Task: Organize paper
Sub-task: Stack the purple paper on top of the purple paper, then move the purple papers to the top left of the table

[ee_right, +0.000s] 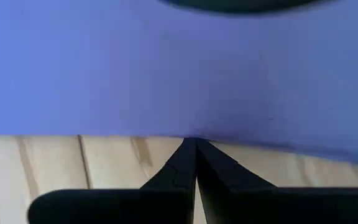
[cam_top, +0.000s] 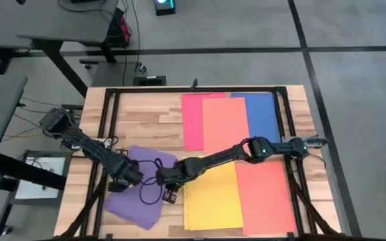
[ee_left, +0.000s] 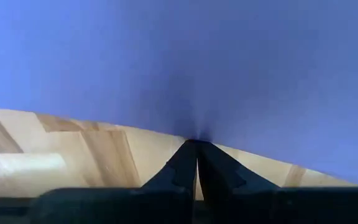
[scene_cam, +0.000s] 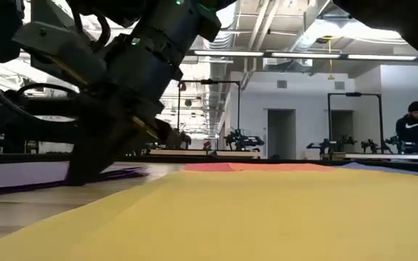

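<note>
High view is showing a wooden plank desk (cam_top: 146,117) carrying flat matte sheets of coloured paper. A purple sheet (cam_top: 136,201) is lying skewed near the desk's front left corner, its long axis running diagonally from the front left edge toward the middle, one corner pointing at the front edge. Both arms are meeting on it. The left gripper (cam_top: 134,175) is pinching the middle of the sheet's left edge, and the right gripper (cam_top: 161,178) is clamping the middle of its right edge; in both wrist views the dark fingers are pressed together to a point on the purple edge, with bare wood planks beneath.

A yellow sheet (cam_top: 212,199) is lying just beside the purple one toward the front middle, long axis running front to back. A red-orange sheet (cam_top: 263,194) is touching its right side, by the front right corner. Along the rear edge, a red sheet (cam_top: 191,120), an orange sheet (cam_top: 225,124) and a blue sheet (cam_top: 261,115) are overlapping side by side, long axes front to back.

In the low view a person (scene_cam: 414,125) is sitting far behind the desk.
</note>
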Controlling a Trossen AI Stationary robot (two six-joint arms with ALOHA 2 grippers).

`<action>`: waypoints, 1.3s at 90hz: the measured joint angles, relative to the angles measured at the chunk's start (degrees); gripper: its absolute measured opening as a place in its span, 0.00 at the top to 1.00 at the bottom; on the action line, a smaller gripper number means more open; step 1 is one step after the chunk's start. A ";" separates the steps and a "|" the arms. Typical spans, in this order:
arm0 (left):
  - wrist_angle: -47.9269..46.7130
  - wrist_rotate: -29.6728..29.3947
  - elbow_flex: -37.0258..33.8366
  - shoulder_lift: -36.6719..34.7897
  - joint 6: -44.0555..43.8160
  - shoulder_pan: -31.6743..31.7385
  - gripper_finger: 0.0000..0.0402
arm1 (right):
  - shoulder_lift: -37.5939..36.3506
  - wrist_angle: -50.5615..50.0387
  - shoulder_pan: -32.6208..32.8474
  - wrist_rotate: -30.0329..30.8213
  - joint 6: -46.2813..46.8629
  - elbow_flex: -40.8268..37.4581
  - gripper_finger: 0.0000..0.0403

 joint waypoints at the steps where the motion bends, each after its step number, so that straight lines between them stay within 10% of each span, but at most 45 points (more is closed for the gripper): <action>1: 0.00 0.00 0.00 0.00 0.11 0.01 1.00 | 0.01 0.20 0.00 -0.01 0.00 -0.01 1.00; 85: -14.70 5.16 11.74 -16.13 -28.33 -1.76 1.00 | -7.40 -1.24 2.86 0.10 1.05 -0.07 1.00; 117: -16.71 -6.60 31.85 -27.71 -44.17 -6.11 1.00 | -6.28 14.73 -1.47 -4.14 -9.40 0.03 1.00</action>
